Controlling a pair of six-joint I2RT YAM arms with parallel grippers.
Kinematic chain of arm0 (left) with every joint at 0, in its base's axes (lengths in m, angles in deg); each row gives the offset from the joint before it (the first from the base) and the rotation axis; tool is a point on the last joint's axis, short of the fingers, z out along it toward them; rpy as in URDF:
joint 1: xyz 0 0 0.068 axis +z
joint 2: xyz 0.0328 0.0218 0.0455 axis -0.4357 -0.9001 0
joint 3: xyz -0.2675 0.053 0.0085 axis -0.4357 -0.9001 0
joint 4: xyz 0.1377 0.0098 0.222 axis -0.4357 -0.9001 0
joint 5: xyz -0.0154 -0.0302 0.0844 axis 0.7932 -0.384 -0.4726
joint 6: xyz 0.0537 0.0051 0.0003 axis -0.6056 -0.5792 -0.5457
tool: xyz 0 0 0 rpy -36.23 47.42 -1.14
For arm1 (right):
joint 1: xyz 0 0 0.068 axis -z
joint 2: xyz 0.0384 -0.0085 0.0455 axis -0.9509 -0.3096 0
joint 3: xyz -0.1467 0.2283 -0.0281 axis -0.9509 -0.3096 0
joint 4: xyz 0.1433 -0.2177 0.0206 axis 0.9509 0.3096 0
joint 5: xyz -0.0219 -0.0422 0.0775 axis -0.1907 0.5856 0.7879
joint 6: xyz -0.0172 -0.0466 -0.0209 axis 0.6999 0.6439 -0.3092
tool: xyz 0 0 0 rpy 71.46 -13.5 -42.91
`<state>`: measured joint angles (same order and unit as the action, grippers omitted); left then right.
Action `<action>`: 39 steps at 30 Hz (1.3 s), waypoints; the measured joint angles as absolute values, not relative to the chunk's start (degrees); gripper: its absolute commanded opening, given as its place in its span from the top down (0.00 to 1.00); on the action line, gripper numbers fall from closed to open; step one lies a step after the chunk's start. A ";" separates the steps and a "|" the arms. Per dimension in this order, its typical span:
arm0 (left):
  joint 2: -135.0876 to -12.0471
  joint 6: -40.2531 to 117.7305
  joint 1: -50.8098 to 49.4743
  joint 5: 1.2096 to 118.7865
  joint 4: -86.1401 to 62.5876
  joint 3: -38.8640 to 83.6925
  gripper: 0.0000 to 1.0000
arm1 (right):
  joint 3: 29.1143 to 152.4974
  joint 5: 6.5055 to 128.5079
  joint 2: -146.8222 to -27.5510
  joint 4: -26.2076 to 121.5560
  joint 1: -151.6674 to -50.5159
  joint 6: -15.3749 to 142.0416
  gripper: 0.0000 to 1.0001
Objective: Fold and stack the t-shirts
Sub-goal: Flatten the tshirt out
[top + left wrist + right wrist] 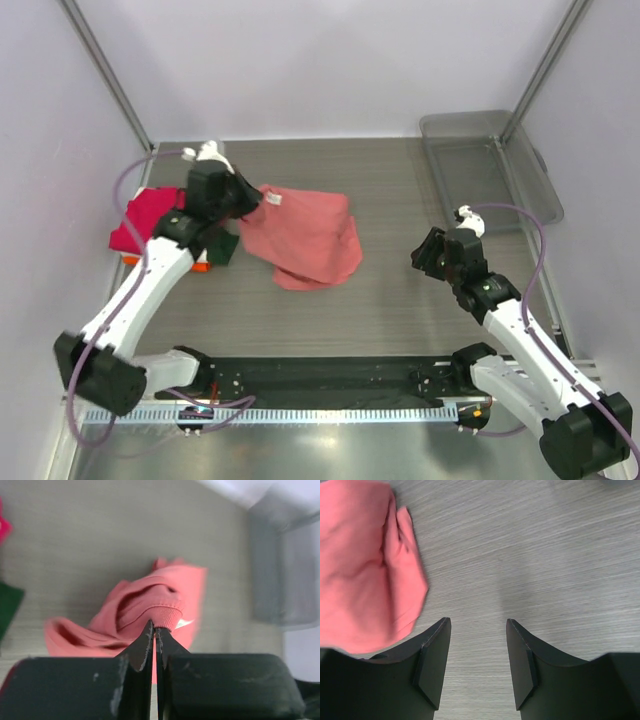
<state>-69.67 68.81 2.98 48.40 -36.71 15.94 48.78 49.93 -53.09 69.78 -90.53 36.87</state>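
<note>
Coral t-shirt crumpled on table centre, collar clamped tight in left gripper. Long axis run toward lower right. Right gripper half open, empty, poised right of free hem, nearer it.

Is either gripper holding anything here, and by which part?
The left gripper pinches the salmon-pink cotton t-shirt by its ribbed collar band; the right gripper is open, holding nothing.

top: high, behind arms, looking down at table | wrists: close, downward | shared: coral t-shirt
</note>
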 measured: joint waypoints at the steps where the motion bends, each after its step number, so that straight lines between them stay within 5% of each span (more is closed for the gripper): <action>1: -66.69 68.81 3.64 47.62 -38.72 17.99 1.00 | 48.78 50.17 -53.04 69.47 -90.53 36.89 0.46; 7: -58.93 68.76 -6.24 47.68 -44.21 31.32 1.00 | 49.30 50.87 -52.98 69.36 -90.53 37.05 0.47; 14: -71.79 65.35 -23.90 46.44 -50.22 47.89 1.00 | 49.91 52.51 -52.98 69.10 -90.53 37.40 0.47; 18: -72.09 63.67 -23.88 40.97 -57.36 43.06 1.00 | 49.89 56.53 -54.03 67.31 -90.49 39.06 0.44; 26: -52.25 63.21 -14.29 30.61 -65.21 24.26 1.00 | 49.74 65.84 -68.56 61.43 -91.60 41.61 0.43; 39: -41.19 62.21 -10.79 21.08 -66.85 24.48 1.00 | 63.55 64.40 -96.54 54.08 -104.30 41.00 0.50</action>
<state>-41.19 62.21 -10.79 21.08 -66.85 24.48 63.55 64.40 -96.54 54.08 -104.30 41.00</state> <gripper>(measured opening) 0.005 0.506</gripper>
